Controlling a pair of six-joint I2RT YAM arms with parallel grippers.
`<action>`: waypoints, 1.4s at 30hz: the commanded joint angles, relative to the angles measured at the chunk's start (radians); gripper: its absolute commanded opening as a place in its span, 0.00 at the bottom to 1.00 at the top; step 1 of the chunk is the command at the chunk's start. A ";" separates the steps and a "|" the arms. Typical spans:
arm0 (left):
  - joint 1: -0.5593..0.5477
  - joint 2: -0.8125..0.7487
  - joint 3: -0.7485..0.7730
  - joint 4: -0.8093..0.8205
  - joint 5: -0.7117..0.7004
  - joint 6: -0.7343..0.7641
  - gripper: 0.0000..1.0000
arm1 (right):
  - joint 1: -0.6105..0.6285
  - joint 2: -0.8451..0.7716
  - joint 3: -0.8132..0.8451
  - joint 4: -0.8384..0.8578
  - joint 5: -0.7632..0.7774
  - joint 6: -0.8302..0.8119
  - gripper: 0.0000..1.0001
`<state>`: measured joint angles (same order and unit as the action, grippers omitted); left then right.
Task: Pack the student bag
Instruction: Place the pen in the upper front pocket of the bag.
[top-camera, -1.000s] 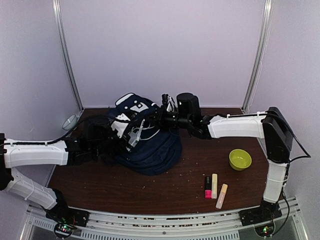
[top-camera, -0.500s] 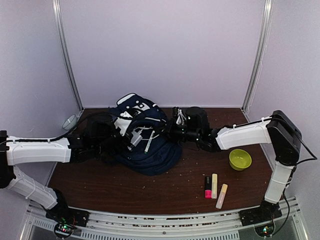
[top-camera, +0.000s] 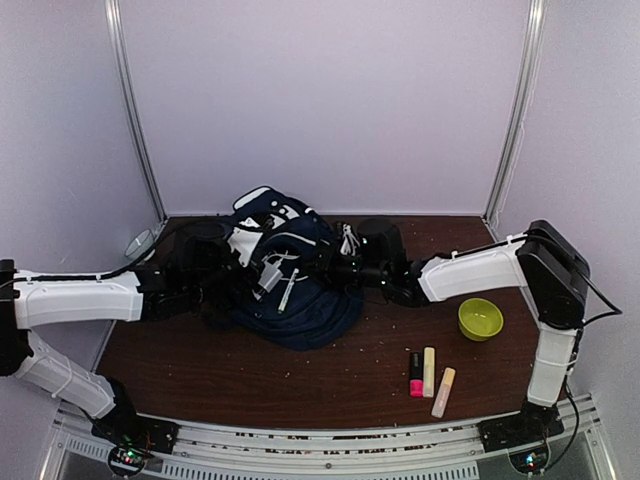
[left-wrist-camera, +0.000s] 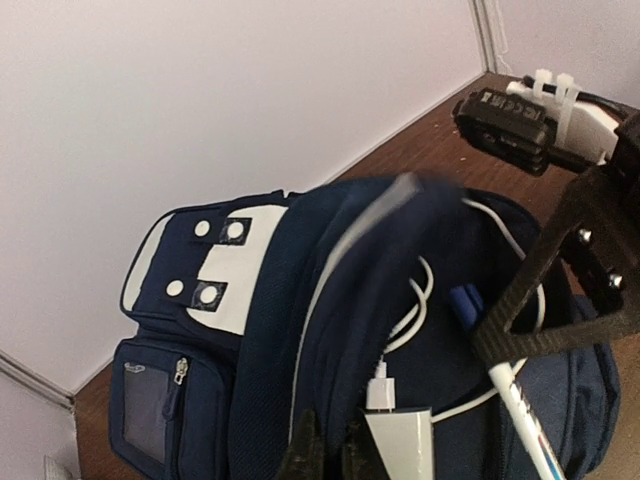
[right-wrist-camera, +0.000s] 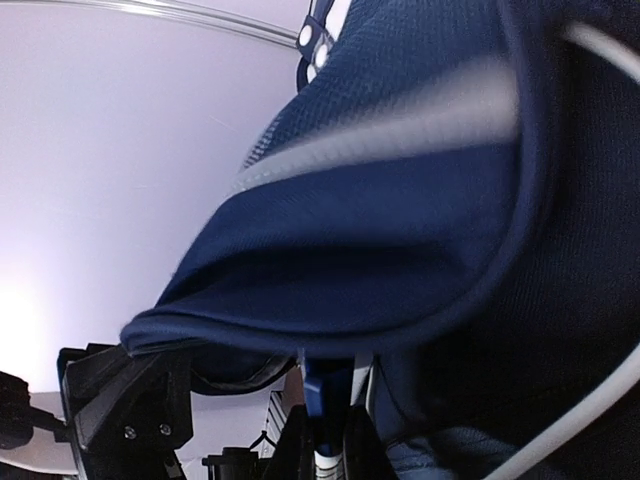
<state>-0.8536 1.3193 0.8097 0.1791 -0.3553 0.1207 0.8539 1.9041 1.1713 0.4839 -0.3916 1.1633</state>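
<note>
The student bag (top-camera: 300, 310) lies at the table's middle left, navy with a white patch (left-wrist-camera: 240, 275). My left gripper (top-camera: 235, 275) is shut on the fabric edge of its opening; the fingertips (left-wrist-camera: 325, 452) pinch that edge in the left wrist view. My right gripper (top-camera: 320, 272) reaches into the opening from the right, shut on a white pen with a blue cap (right-wrist-camera: 328, 395). The pen (left-wrist-camera: 520, 405) also shows in the left wrist view under the right gripper's dark finger. A white charger (left-wrist-camera: 400, 440) with its cable lies in the opening.
A green bowl (top-camera: 480, 318) sits at the right. A pink marker (top-camera: 416, 373), a yellow one (top-camera: 429, 371) and a peach one (top-camera: 443, 392) lie near the front right. A small grey cup (top-camera: 140, 243) stands at the far left. Walls close the back and sides.
My right gripper has come down from above the bag's top to the opening with the pen. My left gripper has kept its hold on the bag and shifted slightly.
</note>
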 joint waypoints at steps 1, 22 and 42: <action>0.014 -0.001 0.064 0.116 0.043 -0.001 0.00 | 0.040 -0.047 -0.061 0.013 -0.033 0.000 0.00; 0.011 -0.059 -0.004 0.122 0.418 0.066 0.00 | -0.092 0.195 0.303 -0.059 0.232 0.049 0.00; 0.019 0.220 0.168 0.024 0.306 -0.166 0.00 | -0.094 0.043 0.302 -0.366 0.232 -0.315 0.42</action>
<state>-0.8314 1.5085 0.9421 0.1772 -0.0811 -0.0006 0.7670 2.0151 1.4509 0.1883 -0.1772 0.9524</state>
